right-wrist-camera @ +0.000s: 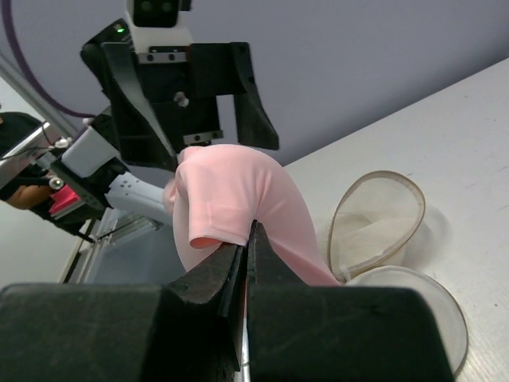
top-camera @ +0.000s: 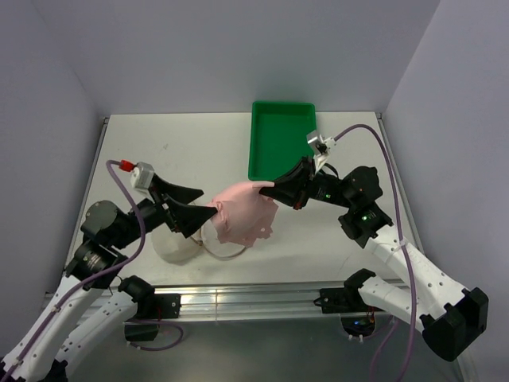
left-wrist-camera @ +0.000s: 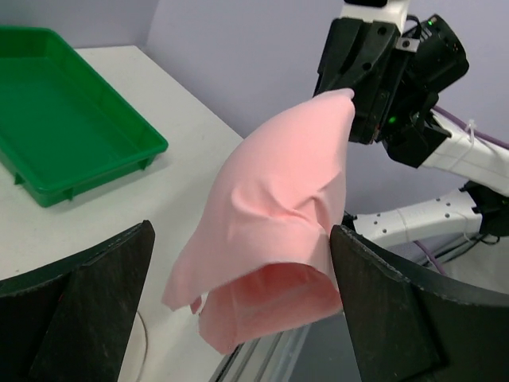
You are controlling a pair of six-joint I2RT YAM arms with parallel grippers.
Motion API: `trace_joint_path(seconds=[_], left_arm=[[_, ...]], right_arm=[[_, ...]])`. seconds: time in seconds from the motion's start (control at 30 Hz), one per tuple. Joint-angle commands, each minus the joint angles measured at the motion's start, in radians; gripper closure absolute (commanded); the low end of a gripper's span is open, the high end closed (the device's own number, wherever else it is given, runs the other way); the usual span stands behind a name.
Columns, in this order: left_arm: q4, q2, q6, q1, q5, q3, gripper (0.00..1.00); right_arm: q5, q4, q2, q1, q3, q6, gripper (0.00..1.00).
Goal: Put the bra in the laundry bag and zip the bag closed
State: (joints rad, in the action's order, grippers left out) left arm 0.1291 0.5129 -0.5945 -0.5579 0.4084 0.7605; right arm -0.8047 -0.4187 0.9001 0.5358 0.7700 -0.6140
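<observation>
Closest is the right gripper [right-wrist-camera: 248,239], its black fingers pressed together on a fold of the bra [top-camera: 245,211]. The bra hangs in the air between both arms, near the laundry bag [top-camera: 176,248], which lies on the table [top-camera: 159,151]. The left gripper [left-wrist-camera: 240,235] has its fingers wide apart close to the hanging cloth. The bra looks light, soft and floppy, so it will sag. A thick cup edge seems safer to pinch than a thin strap.

Robotics laboratory test cell; white table [top-camera: 159,151] was boxed by plain pale walls [top-camera: 238,48] on its far, left and right edges; aluminium rail [top-camera: 254,298] ran along the near edge; left arm [top-camera: 44,334] and right arm [top-camera: 406,274] were mounted there.
</observation>
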Motion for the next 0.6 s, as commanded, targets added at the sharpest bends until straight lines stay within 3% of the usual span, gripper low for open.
trace_joint_path(seconds=[0.0,0.23,0.5,0.57], left_arm=[[-0.155,0.041,0.027,-0.005,0.125,-0.018,0.01],[-0.275,0.108,-0.034,-0.005,0.322,-0.049,0.01],[-0.272,0.090,-0.054,-0.007,0.334,-0.056,0.01],[-0.292,0.108,-0.071,-0.005,0.359,-0.061,0.05]], right_arm=[[-0.045,-0.092,0.010,-0.005,0.000,-0.056,1.00],[-0.016,-0.068,0.031,-0.007,-0.005,-0.049,1.00],[0.039,-0.064,0.043,-0.007,-0.006,-0.065,1.00],[0.042,-0.109,0.043,-0.005,-0.014,-0.105,1.00]])
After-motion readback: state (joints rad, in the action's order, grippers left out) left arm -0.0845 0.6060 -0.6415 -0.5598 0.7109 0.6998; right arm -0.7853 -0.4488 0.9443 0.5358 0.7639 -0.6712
